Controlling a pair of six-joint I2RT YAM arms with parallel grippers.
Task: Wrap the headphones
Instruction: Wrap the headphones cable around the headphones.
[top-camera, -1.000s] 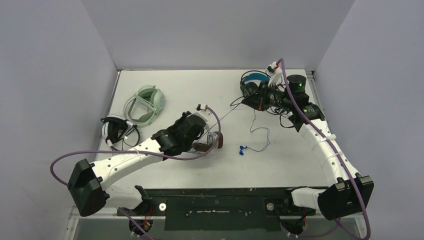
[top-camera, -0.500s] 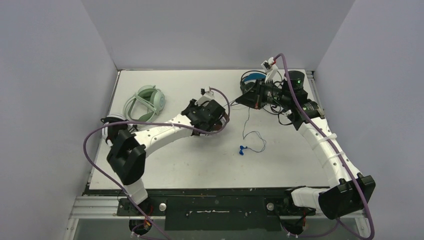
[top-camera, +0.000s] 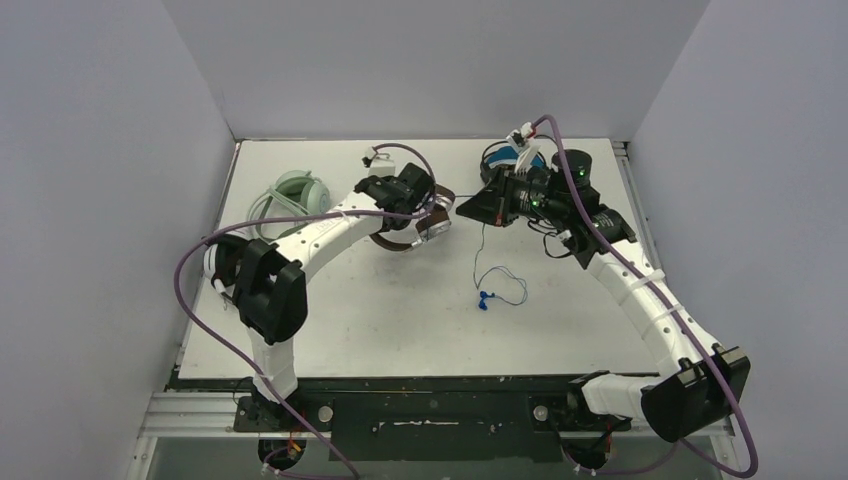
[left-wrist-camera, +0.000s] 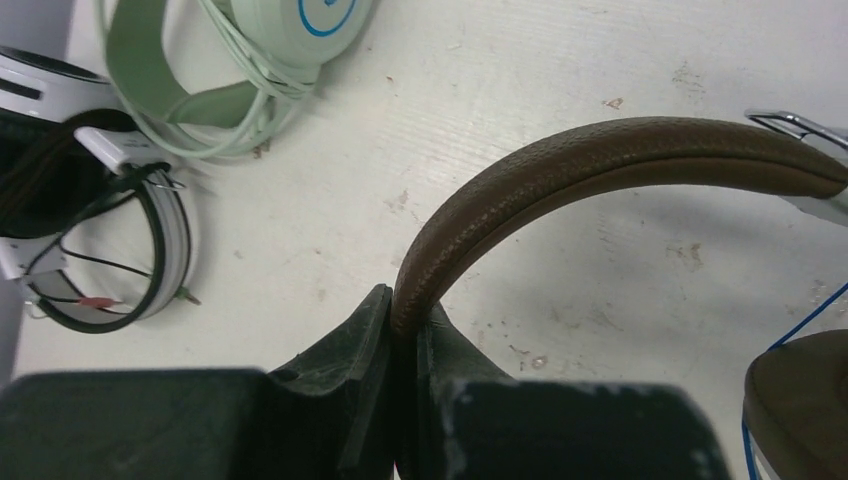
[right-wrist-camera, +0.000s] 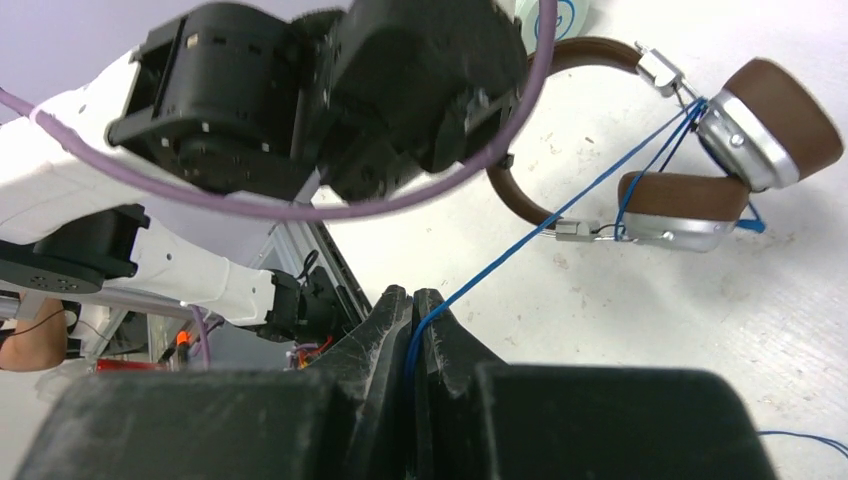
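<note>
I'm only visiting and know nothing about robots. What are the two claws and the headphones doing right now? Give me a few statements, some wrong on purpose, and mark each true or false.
1. The left claw is shut on the headband of the brown headphones. True.
2. The right claw is open and holds nothing. False: it is shut on the blue cord that runs to the brown headphones.
3. The mint green headphones lie on the table, in neither claw. True.
4. The blue cord is wholly up in the air. False: its loose end lies on the table.
</note>
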